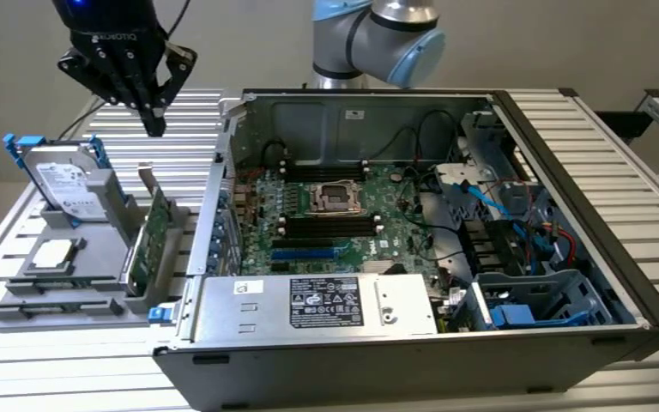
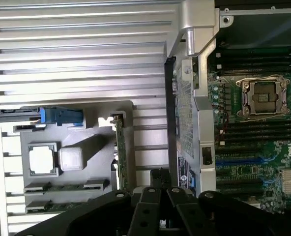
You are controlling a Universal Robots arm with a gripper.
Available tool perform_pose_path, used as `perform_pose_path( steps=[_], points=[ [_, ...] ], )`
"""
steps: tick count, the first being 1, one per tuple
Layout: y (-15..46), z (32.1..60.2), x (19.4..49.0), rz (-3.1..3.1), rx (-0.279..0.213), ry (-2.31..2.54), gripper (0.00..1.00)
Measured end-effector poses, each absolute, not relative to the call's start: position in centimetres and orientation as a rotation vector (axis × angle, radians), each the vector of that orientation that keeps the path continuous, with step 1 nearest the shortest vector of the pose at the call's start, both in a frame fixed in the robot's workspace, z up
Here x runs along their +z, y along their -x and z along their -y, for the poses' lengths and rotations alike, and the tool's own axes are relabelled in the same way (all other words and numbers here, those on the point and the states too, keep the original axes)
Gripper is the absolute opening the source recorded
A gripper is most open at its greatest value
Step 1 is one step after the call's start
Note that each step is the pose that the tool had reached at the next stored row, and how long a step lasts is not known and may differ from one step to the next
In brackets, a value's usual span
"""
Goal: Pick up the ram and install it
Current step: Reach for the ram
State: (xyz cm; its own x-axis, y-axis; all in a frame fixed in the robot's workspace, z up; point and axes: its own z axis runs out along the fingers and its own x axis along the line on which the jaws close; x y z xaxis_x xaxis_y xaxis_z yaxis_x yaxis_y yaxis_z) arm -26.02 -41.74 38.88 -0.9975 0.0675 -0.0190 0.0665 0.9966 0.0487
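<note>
Two slim green ram sticks (image 2: pixel 67 186); black tool (image 1: pixel 154 127) closed.

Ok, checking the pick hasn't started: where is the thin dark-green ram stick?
At the exterior view's left, the ram stick stands on edge in the grey plastic tray, just beside the square silver processor, outside the open black computer case.

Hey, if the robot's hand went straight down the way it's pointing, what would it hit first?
Probably the bare slatted table, in the strip between the upright green card and the computer case. The hand seems lined up there rather than over the card, though depth is hard to judge.
</note>
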Motion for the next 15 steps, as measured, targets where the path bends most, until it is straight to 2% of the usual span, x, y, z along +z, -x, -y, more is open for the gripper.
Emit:
perform_pose_path(
  steps=[15],
  points=[
    [31.2, 42.8, 38.1, -3.121, 0.075, -0.105, 0.11]
  ],
)
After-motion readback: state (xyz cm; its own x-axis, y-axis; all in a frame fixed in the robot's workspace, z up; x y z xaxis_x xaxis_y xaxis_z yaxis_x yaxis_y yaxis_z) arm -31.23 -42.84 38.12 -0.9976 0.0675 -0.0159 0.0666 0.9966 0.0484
